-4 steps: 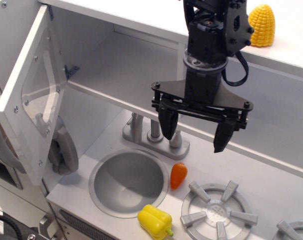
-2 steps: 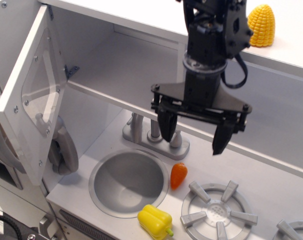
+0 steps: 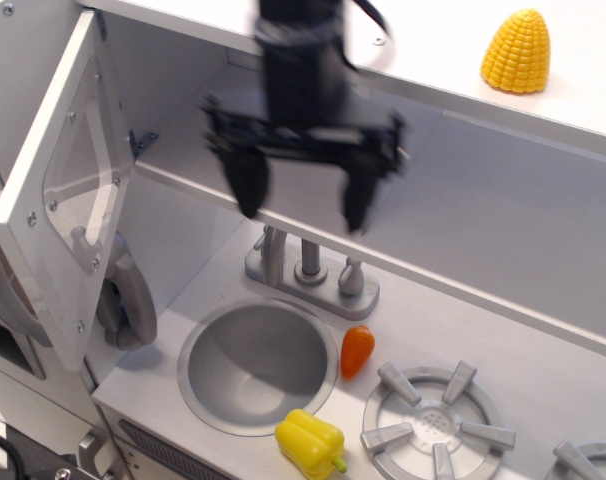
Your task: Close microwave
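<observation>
The microwave is the white box compartment at the upper left of the toy kitchen. Its door, with a clear window, stands swung wide open to the left. My black gripper hangs in front of the open compartment, blurred by motion. Its two fingers point down, spread apart, and hold nothing. It is well to the right of the door and does not touch it.
A grey sink and faucet sit below the gripper. A small orange carrot, a yellow pepper and a grey burner lie on the counter. A yellow corn cob stands on top. A grey handset hangs at the left.
The gripper has moved quickly to the left and a little up, from above the carrot and faucet to in front of the microwave opening. The door has not moved.
</observation>
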You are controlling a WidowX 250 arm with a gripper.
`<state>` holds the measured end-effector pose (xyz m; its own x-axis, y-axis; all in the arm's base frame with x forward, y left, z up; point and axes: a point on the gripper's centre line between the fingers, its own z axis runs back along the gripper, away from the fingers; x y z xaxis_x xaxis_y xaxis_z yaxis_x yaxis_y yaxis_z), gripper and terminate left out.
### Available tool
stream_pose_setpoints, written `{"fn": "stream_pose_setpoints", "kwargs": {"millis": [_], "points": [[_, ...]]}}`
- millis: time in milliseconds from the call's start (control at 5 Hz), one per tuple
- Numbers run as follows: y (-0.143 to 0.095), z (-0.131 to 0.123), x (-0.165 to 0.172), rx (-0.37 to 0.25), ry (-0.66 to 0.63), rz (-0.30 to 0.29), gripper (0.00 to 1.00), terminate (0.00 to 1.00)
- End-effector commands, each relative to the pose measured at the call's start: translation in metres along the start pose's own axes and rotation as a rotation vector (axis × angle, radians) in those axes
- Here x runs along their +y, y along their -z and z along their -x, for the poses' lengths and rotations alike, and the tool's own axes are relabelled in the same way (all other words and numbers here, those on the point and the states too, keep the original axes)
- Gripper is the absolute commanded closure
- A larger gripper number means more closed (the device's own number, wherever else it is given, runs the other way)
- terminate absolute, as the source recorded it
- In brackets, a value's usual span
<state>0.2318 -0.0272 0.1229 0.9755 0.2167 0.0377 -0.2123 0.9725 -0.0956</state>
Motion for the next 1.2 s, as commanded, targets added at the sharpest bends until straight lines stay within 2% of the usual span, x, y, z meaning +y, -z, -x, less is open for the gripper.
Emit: {"fn": "stream_pose_setpoints", "kwargs": {"millis": [0, 200, 400, 600, 1000], "points": [[-0.054, 0.0, 0.059, -0.089, 0.006, 0.076, 0.0, 0.0], [-0.057, 0.0, 0.08, -0.039, -0.002, 0.039, 0.0, 0.0], [-0.059, 0.005, 0.099, -0.085, 0.005, -0.003, 0.0, 0.0], [-0.067, 0.005, 0.121, -0.093, -0.002, -0.013, 0.0, 0.0], [-0.048, 0.008, 0.145, -0.121, 0.019, -0.074, 0.0, 0.0]]}}
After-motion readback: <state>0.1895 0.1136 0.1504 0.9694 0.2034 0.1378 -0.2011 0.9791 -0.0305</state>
